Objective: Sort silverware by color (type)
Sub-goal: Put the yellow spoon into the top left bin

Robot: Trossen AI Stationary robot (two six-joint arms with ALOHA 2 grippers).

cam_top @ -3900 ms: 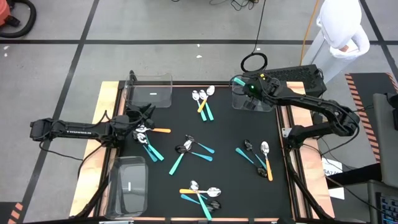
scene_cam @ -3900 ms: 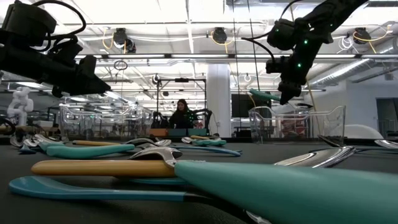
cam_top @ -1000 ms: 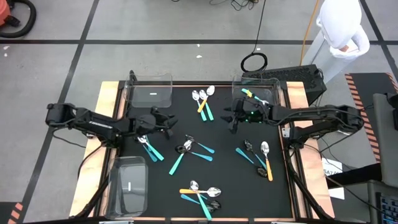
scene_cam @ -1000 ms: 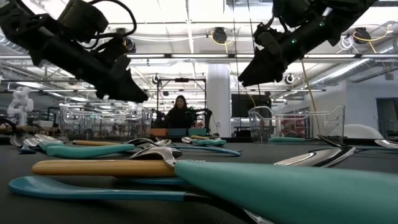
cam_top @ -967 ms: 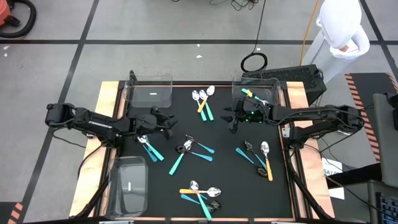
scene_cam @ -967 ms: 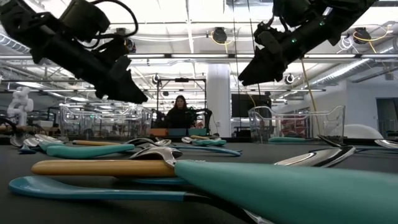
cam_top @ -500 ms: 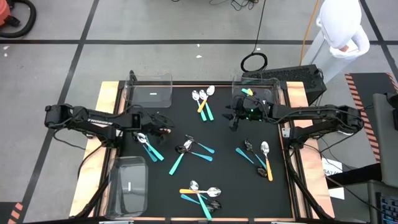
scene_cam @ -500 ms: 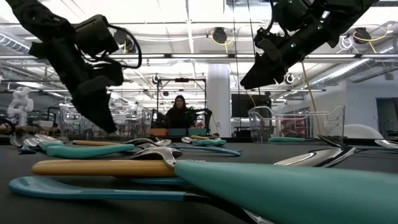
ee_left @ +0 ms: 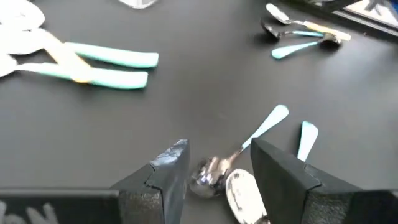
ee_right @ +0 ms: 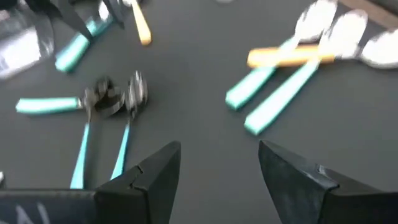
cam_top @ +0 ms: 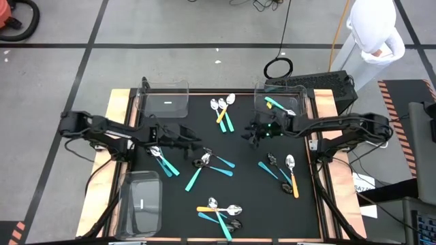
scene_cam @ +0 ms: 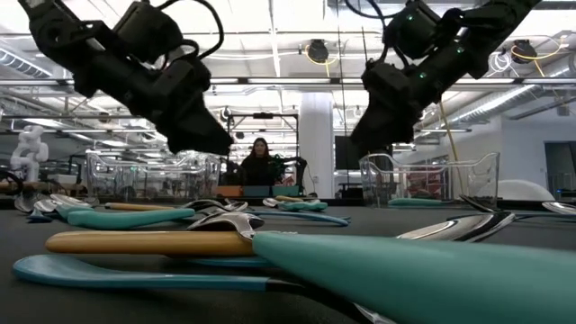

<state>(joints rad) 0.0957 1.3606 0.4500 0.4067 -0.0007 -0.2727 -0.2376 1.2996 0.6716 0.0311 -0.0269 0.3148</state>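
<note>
Everywhere, silverware (cam_top: 216,160) across black table (cam_top: 252,197).

In the left wrist view, the silver spoon head (ee_left: 241,198) is running off the picture's edge between the dark fingers (ee_left: 163,177). The right wrist view is blurring the spoon cluster (ee_right: 112,94), so head colours are staying unclear. The low view is cropping the nearest teal handle (scene_cam: 423,279).
</note>
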